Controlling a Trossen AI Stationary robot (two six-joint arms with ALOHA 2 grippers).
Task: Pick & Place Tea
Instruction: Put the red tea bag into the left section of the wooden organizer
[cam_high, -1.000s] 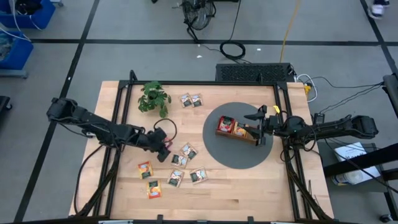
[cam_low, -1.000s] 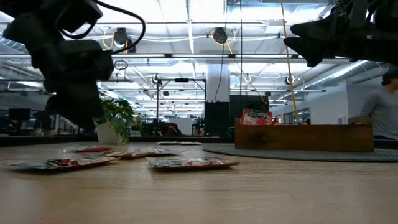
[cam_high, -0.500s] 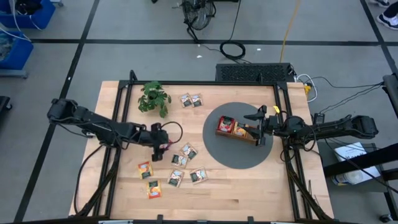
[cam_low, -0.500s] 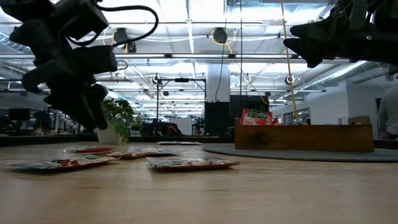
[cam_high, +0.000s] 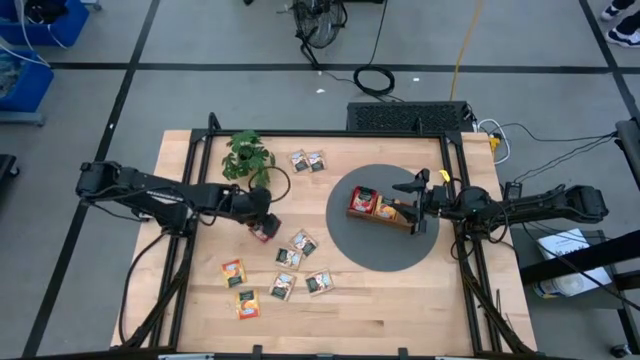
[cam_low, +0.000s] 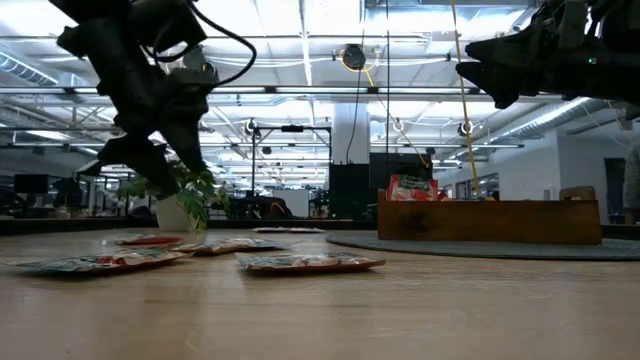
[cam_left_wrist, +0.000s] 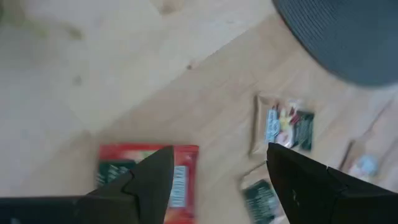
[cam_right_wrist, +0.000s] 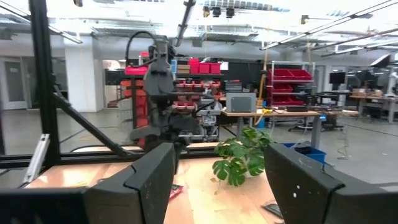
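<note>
A small leafy green plant stands at the far edge of the pale wooden table, just beyond the left gripper, with flat square paper tea sachets scattered nearby and a pair lying farther back. That left arm stretches low across the table, its fingers spread apart over a red sachet lying flat on the wood, nothing held. The right gripper hovers with open, empty jaws over the long brown wooden tray on the round dark grey mat, where red and orange sachets already sit.
</note>
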